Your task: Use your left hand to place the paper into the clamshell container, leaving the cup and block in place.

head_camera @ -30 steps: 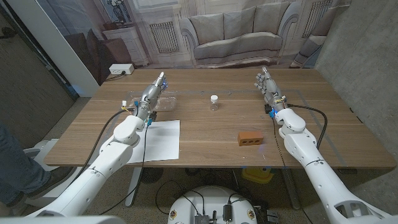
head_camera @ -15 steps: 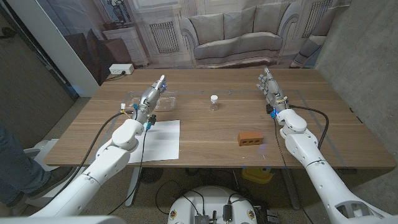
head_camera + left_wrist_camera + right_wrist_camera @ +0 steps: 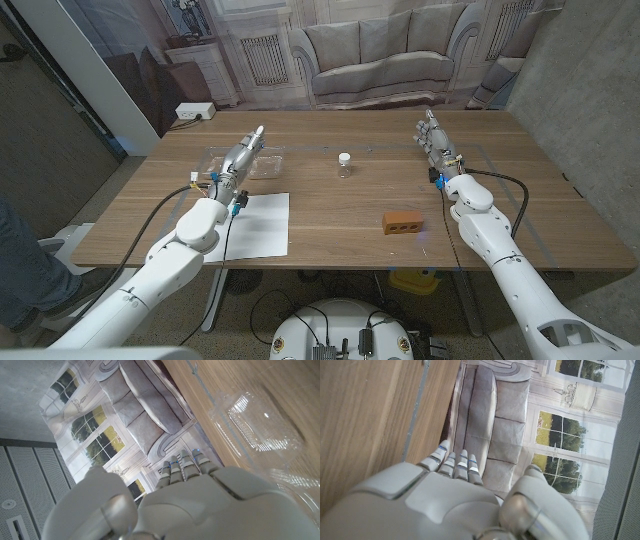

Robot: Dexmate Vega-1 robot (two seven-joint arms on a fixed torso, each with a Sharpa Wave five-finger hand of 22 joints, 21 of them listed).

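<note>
One sheet of paper (image 3: 253,225) lies at the table's (image 3: 330,215) near edge, just short of one open clamshell container (image 3: 248,163). One cup (image 3: 344,164) and one block (image 3: 402,222) stand apart – neither touched. The left hand (image 3: 241,157) hangs over the container and the right hand (image 3: 436,143) by the far right, both with fingers straight, close together, holding nothing

paper (image 3: 257,224): 1 sheet
clamshell container (image 3: 246,163): 1, clear
cup (image 3: 344,164): 1, small
block (image 3: 401,222): 1, brown
hand: 2, left hand (image 3: 243,155), right hand (image 3: 434,141)
tabletop (image 3: 340,205): 1, wooden
</note>
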